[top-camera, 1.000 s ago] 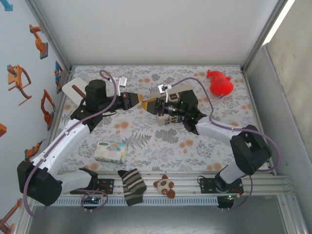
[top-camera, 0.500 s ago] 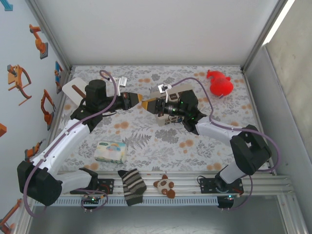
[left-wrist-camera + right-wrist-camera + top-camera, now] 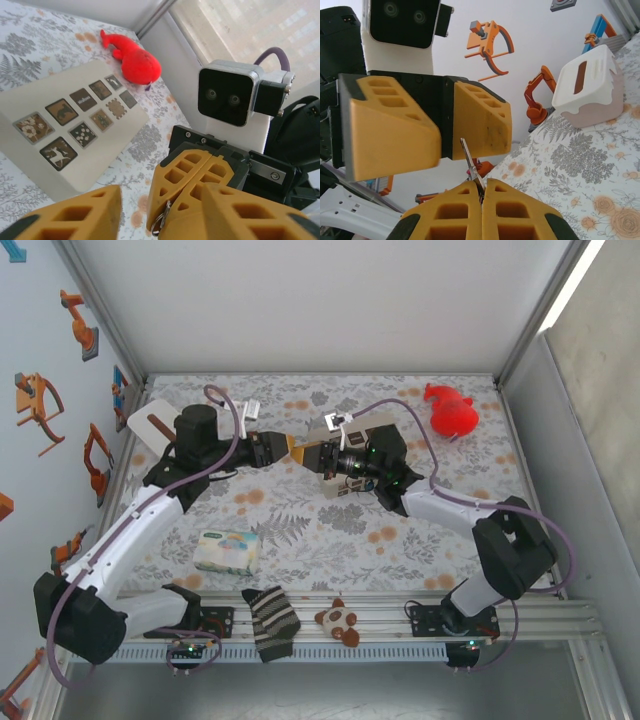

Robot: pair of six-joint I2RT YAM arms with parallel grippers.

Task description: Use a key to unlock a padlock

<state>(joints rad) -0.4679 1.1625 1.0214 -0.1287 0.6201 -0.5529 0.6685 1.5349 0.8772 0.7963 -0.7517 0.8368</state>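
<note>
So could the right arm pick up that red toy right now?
Probably not yet: nothing covers the red toy, but the right gripper points away from it, toward the left gripper, and is shut on a small metal piece.

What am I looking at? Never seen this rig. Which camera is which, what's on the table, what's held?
Two robot arms bolted at the near edge of a table. The overhead picture looks down from behind them; the other two come from a camera on each wrist. The left gripper, fingers parted, and the right gripper face each other mid-table. The right one is shut on a small metal piece; key or lock, I cannot tell. Lying around: a patterned box, red plush toy, tissue pack, striped sock, small bear.
</note>
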